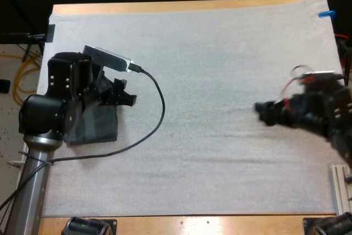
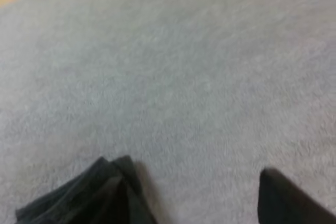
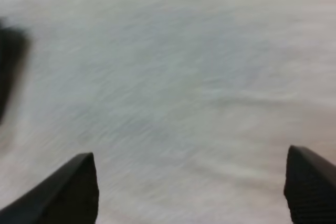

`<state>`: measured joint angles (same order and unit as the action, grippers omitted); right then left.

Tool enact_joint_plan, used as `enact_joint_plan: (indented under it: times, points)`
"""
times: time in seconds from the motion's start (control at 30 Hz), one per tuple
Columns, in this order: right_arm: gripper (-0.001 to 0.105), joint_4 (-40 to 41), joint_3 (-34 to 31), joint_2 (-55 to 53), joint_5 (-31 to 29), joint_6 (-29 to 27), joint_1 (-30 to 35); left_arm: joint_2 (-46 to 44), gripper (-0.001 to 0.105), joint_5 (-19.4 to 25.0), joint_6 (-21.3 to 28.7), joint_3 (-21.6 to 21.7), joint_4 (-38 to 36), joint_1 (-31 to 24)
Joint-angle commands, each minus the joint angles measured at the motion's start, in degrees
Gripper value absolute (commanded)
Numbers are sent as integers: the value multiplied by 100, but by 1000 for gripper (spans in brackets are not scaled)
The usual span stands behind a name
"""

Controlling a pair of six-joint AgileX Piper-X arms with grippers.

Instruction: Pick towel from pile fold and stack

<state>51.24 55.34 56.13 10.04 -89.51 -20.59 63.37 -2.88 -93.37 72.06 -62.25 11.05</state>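
A folded dark grey-green towel [image 1: 94, 126] lies flat on the white mat [image 1: 209, 59] at its left side, partly hidden under my left arm. My left gripper [image 1: 130, 98] hovers just to the right of the towel's far corner. In the left wrist view the left gripper [image 2: 191, 169] is open, with bare mat between its fingers. My right gripper [image 1: 259, 111] is high over the right half of the mat, far from the towel. In the right wrist view the right gripper [image 3: 191, 153] is open with nothing in it.
A black cable [image 1: 157, 114] loops from my left arm across the mat beside the towel. The wooden table edge [image 1: 165, 7] runs along the far side. A blurred dark shape [image 3: 8, 66] shows far off in the right wrist view.
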Motion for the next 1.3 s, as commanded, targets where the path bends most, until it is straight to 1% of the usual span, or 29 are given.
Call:
enact_joint_plan:
  times: [0.0, 0.17, 0.3, 0.4, 0.47, 0.53, 0.6, 0.7, 0.8, 0.9, 1.1, 1.27]
  points:
    - [71, 93, 47, -61, 63, -319, 429, -104, 51, 11, -1, 28, -89, 9]
    - [71, 624, 102, -218, 55, -1170, 1632, -340, 51, 124, 311, 28, -113, 5]
    - [71, 822, 102, -559, -6, -1330, 2157, -582, 51, 288, 385, 19, -131, -136]
    - [71, 942, 102, -923, -144, -1745, 2214, -838, 51, 288, 492, -157, -130, -402]
    - [71, 1072, 102, -1180, -240, -1821, 2215, -1076, 51, 330, 488, -407, -95, -623]
    - [71, 1170, 102, -1372, -241, -1825, 2215, -1309, 51, 329, 474, -674, -26, -774]
    - [71, 1247, 102, -1634, -236, -1825, 2215, -1649, 51, 329, 474, -1068, 17, -877]
    - [71, 1376, 102, -1968, -228, -1817, 2215, -2248, 51, 329, 474, -1617, 117, -878]
    - [71, 1504, 102, -2330, -228, -1701, 2215, -3014, 51, 364, 474, -2027, 172, -878]
    - [71, 1530, 74, -2764, -228, -1699, 2215, -3865, 51, 386, 474, -2265, 208, -878]
    - [71, 1506, -186, -3859, -228, -1742, 2215, -5287, 51, 458, 490, -2514, 164, -878]
    - [71, 1500, -576, -4939, -233, -1742, 2215, -6203, 51, 458, 490, -2638, -352, -878]
